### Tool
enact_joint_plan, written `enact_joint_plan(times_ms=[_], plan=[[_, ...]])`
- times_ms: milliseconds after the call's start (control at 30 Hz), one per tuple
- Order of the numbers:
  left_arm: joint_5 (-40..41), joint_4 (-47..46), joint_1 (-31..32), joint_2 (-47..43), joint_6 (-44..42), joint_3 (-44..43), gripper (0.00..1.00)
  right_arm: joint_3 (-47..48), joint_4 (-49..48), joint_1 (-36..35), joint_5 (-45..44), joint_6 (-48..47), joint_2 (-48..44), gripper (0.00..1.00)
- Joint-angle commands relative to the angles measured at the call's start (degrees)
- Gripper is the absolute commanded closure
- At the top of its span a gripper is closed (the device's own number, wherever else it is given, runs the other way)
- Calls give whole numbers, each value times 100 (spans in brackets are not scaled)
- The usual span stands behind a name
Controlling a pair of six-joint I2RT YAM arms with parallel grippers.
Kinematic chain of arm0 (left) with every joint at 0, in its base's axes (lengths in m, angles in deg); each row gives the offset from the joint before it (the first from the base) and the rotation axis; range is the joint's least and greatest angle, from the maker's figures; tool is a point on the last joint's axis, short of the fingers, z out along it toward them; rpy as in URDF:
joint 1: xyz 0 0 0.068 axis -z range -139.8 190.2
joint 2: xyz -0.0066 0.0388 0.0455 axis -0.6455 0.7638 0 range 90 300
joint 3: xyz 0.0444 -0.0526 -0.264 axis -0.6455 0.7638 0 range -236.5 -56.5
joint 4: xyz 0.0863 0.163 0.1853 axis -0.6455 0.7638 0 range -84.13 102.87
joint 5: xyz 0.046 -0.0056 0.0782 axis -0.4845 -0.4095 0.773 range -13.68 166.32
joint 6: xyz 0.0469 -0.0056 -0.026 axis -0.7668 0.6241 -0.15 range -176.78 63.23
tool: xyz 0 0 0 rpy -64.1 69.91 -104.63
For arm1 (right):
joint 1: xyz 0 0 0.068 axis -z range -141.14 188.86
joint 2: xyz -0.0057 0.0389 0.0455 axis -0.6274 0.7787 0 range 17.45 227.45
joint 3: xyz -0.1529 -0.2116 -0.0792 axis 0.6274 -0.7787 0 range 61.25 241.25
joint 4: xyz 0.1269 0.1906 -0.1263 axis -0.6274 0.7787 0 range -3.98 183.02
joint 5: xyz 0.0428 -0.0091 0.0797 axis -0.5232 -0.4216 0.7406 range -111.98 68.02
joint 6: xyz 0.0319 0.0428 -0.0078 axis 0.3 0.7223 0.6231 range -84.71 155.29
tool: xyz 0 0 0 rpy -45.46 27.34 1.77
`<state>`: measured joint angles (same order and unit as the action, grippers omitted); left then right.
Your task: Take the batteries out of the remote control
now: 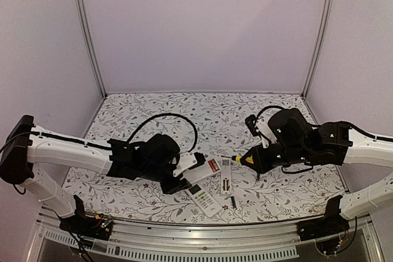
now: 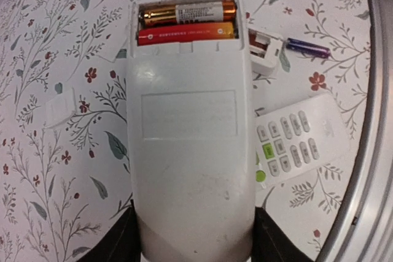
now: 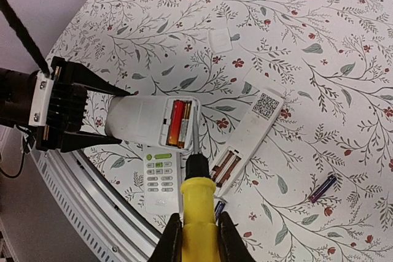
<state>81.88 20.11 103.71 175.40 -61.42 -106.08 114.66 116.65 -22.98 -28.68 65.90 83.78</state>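
My left gripper (image 2: 193,237) is shut on a white remote (image 2: 190,139) and holds it back up. Its battery bay is open, with a gold battery (image 2: 187,11) and a red battery (image 2: 184,32) inside. My right gripper (image 3: 198,234) is shut on a yellow-handled tool (image 3: 198,207). The tool's metal tip (image 3: 195,128) is still a little short of the open bay (image 3: 178,124). In the top view the held remote (image 1: 195,164) and the tool (image 1: 245,159) are near each other, with a gap between them, at the table's middle. A loose purple-blue battery (image 3: 322,188) lies on the table.
A second remote (image 3: 255,130) lies back up with an open, empty bay. A third remote (image 3: 161,179) lies face up near the front rail. Another dark battery (image 3: 219,208) lies by the tool. Small white covers (image 3: 220,40) (image 2: 61,105) lie on the floral cloth.
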Motion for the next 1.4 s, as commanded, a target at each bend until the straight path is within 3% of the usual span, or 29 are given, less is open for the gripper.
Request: enact_joint_plan(times_ms=[0, 167, 467, 1000, 1367], plan=[[-125, 68, 544, 201, -133, 310, 79, 125, 752, -2, 558, -733, -313, 100], [-171, -74, 690, 408, -232, 332, 81, 117, 1069, -10, 751, -787, -402, 100], [-149, -125, 808, 580, -339, 348, 81, 147, 958, -223, 854, -141, 314, 100], [-13, -63, 969, 776, -362, 298, 82, 781, 1255, -355, 1111, 100, 1481, 100], [-17, -33, 982, 821, -380, 270, 83, 1012, 1508, -446, 784, 45, 1823, 100]])
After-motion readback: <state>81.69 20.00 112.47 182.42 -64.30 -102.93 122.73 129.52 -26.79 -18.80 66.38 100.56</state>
